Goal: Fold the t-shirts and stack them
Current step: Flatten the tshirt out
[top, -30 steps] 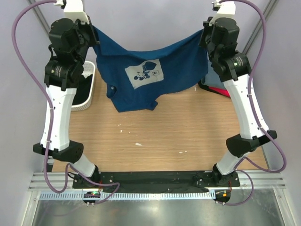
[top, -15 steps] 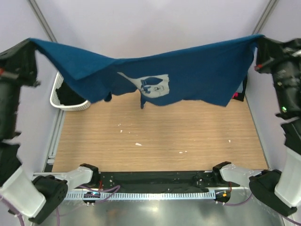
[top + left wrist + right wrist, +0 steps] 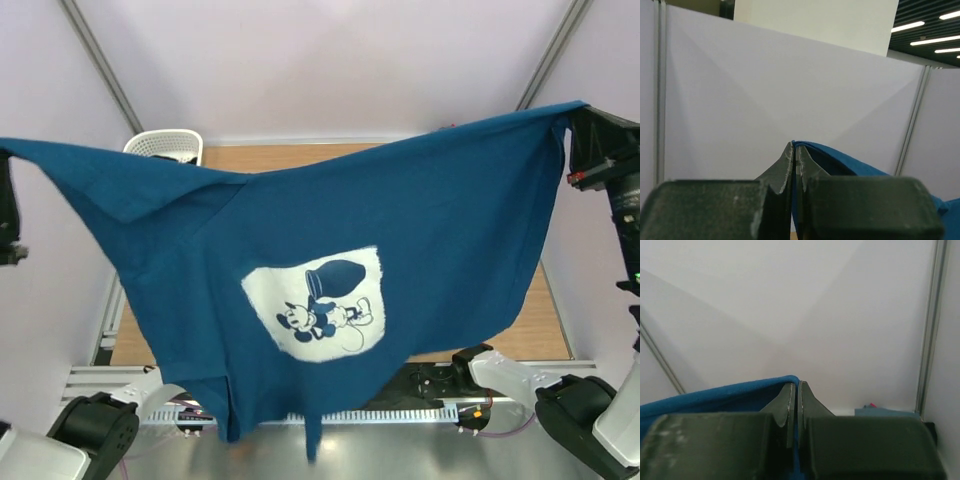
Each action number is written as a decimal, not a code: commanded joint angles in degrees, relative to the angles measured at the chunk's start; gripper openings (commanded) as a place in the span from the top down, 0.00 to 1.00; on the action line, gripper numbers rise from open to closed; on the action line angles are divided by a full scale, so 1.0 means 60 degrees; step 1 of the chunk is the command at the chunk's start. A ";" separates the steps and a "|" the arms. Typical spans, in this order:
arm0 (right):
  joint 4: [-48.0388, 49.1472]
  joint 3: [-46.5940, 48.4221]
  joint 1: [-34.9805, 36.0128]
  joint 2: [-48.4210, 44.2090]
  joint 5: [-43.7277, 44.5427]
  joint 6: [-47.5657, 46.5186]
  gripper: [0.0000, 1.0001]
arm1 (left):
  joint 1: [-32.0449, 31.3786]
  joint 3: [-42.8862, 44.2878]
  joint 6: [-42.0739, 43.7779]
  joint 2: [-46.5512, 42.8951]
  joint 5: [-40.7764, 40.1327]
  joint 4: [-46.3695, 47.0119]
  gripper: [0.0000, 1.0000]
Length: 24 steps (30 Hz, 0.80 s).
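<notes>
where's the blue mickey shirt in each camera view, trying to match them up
top external: navy t-shirt stretched across the middle, edge to edge, Mickey print facing the camera.
left wrist: navy t-shirt at lower right, its edge pinched in the shut left gripper.
right wrist: navy t-shirt at lower left, its edge pinched in the shut right gripper.
shared landmark: the pale booth wall behind it.

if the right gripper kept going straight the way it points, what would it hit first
Probably the pale enclosure wall: beyond the right gripper, shut on the navy t-shirt edge, nothing else shows ahead, though depth is unclear.
</notes>
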 commanded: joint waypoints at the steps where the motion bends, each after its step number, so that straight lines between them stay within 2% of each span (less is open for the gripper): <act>1: -0.0051 -0.0914 -0.0082 0.0392 0.1415 -0.0232 0.99 | 0.0049 -0.0929 0.0486 0.0528 -0.0637 -0.0162 1.00; 3: 0.0080 -0.1648 -0.0082 0.0539 0.2396 -0.0232 0.99 | 0.0064 -0.2329 0.0575 0.0587 -0.0756 0.0260 1.00; 5: 0.0445 -0.3287 -0.0082 0.0510 0.3055 -0.0188 0.99 | 0.0064 -0.3461 0.0517 0.0719 -0.0830 0.0671 1.00; 6: 0.0940 -0.3916 -0.0096 0.0321 0.3218 -0.0101 0.99 | 0.0064 -0.4626 0.0488 0.0777 -0.0772 0.1152 1.00; 7: 0.1148 -0.5112 -0.0082 0.0233 0.3278 0.0030 0.99 | 0.0064 -0.5203 0.0429 0.0821 -0.0728 0.1403 1.00; 9: 0.1820 -0.6275 -0.0082 0.0027 0.3206 0.0470 0.99 | 0.0064 -0.6476 0.0400 0.1070 -0.0581 0.2366 1.00; 11: 0.2364 -0.8048 -0.0067 -0.0105 0.3161 0.0675 0.99 | 0.0049 -0.8323 0.0385 0.1434 -0.0566 0.3145 1.00; 13: 0.3169 -0.9611 -0.0111 0.0243 0.3801 0.0997 0.99 | 0.0049 -0.9523 0.0356 0.1918 -0.0551 0.4055 1.00; 16: 0.4414 -1.1021 -0.0549 0.1484 0.4288 0.1554 0.99 | 0.0049 -1.0158 0.0443 0.3308 -0.0478 0.4700 1.00; 19: 0.6068 -1.1568 -0.1237 0.2820 0.3618 0.1847 0.99 | 0.0064 -1.0234 0.0458 0.5065 -0.0464 0.5301 1.00; 21: 0.7033 -1.1409 -0.1574 0.4197 0.3440 0.2023 0.99 | 0.0049 -0.9723 0.0487 0.6408 -0.0289 0.5463 1.00; 24: 0.7537 -1.0315 -0.2336 0.5954 0.2783 0.2258 0.99 | 0.0064 -0.8348 0.0619 0.7687 -0.0127 0.5478 1.00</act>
